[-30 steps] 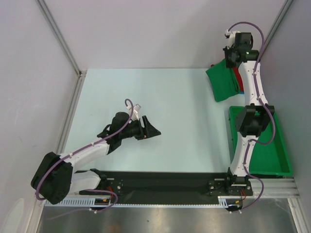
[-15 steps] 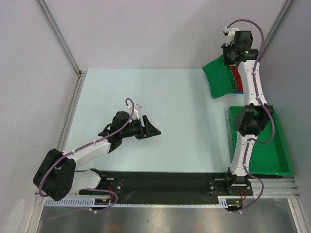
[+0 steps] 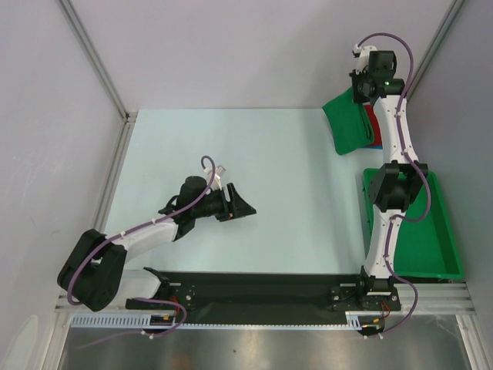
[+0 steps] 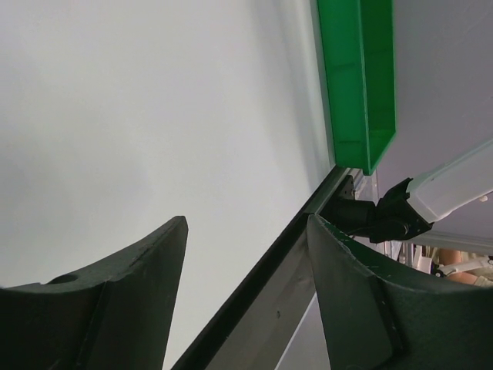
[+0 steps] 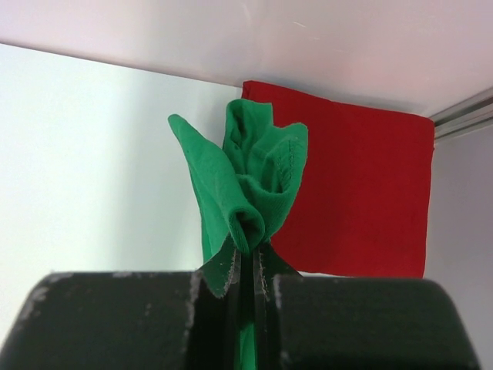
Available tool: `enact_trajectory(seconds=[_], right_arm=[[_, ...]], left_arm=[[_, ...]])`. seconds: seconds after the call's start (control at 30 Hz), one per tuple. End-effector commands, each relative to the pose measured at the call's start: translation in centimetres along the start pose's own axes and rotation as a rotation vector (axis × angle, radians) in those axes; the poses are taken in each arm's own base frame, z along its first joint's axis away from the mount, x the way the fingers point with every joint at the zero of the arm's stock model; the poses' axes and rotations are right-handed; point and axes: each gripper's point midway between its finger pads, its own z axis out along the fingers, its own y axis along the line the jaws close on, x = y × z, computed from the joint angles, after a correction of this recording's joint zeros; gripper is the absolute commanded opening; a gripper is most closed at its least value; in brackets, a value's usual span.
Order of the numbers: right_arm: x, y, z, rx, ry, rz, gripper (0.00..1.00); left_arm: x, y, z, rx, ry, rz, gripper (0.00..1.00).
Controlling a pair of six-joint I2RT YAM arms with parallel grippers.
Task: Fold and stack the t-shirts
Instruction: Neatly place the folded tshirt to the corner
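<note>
Right end effector (image 5: 248, 264) pinches the green t-shirt (image 5: 250, 181) at the far-right table (image 3: 254, 146) corner; left end effector (image 3: 242, 205) spread mid-table.

I can read no text, label, brand, number or sign in any of my views.
</note>
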Motion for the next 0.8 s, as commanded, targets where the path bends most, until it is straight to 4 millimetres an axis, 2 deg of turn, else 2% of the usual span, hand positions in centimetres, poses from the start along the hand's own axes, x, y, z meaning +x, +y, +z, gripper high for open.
enact_trajectory(seconds=[0.0,0.33,0.6,0.77], right_arm=[[-4.1,-1.7,-1.1,0.057,-0.136,0.001,0.0],[-4.9,-3.1,-0.7,0.114,-0.176,0.057,0.0],[-5.5,-4.5,-1.4,0.154,-0.199,0.074,0.0],[-5.1,-5.0,-0.4,0.156,-0.197,0.08,0.0]], left_arm=[[-1.1,-1.1,0.1,0.049,-0.021,0.019,0.69],[-1.0,-0.5,0.1,0.043,-0.016,0.011,0.69],[-1.1,-0.4,0.1,0.047,-0.013,0.006,0.69],[-0.9,-0.3,0.3,0.06,-0.003,-0.012,0.69]])
